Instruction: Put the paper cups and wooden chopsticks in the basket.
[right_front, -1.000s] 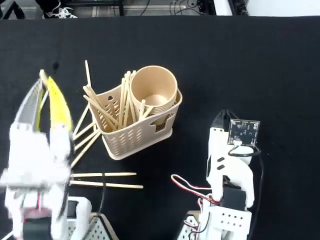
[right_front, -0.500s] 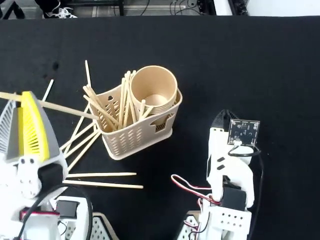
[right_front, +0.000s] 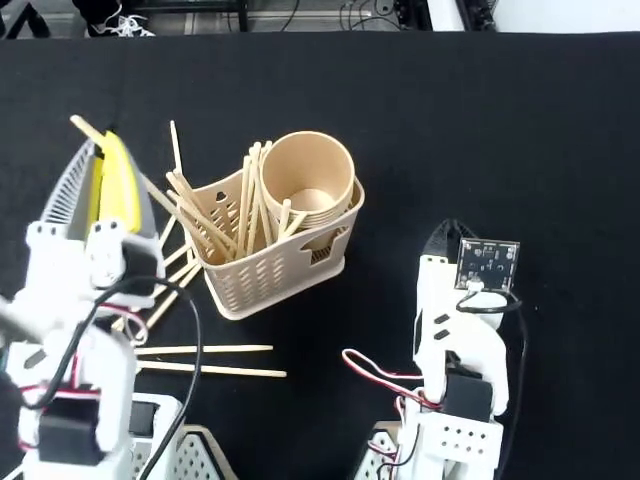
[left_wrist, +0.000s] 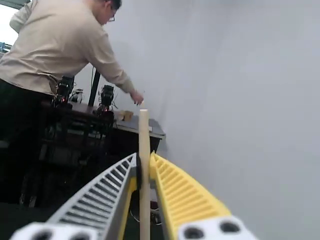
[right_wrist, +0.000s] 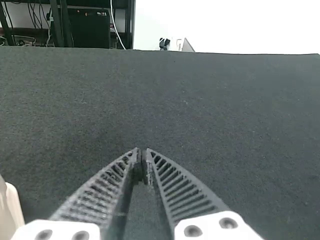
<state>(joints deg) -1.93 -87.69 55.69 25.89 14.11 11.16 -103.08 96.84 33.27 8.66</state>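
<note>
- Since half a second ago, the left gripper (right_front: 98, 142) has swung up the table and in towards the basket. The chopstick it carries has turned from lying almost flat across the view to running on a steep diagonal.
- Its grey and yellow jaws are clamped narrowly on that held chopstick (right_front: 82, 127). In the left wrist view the stick (left_wrist: 144, 140) stands straight up between them, past the fingertips (left_wrist: 131, 162).
- One end of the held chopstick pokes out beyond the gripper, away from the basket. The other end slants down to the right and reaches the left edge of the basket (right_front: 275, 270).
- The basket therefore lies just to the right of the gripper, along the stick's own long axis. Tipping the near end up and letting go looks like what the drop calls for.
- More loose chopsticks (right_front: 170, 275) fan out on the black table (right_front: 400, 120) against the basket's left wall.
- A pair of chopsticks (right_front: 210, 350) lies flat, nearer the arm bases.
- The basket's left compartment holds a bundle of sticks, and the paper cups (right_front: 310, 190) sit stacked in its right one.
- The right gripper (right_front: 447, 232) rests over the table, well to the right of the basket. Its black jaws (right_wrist: 141, 155) are pressed together on nothing, so the left arm is the nearer one for the remaining sticks.
</note>
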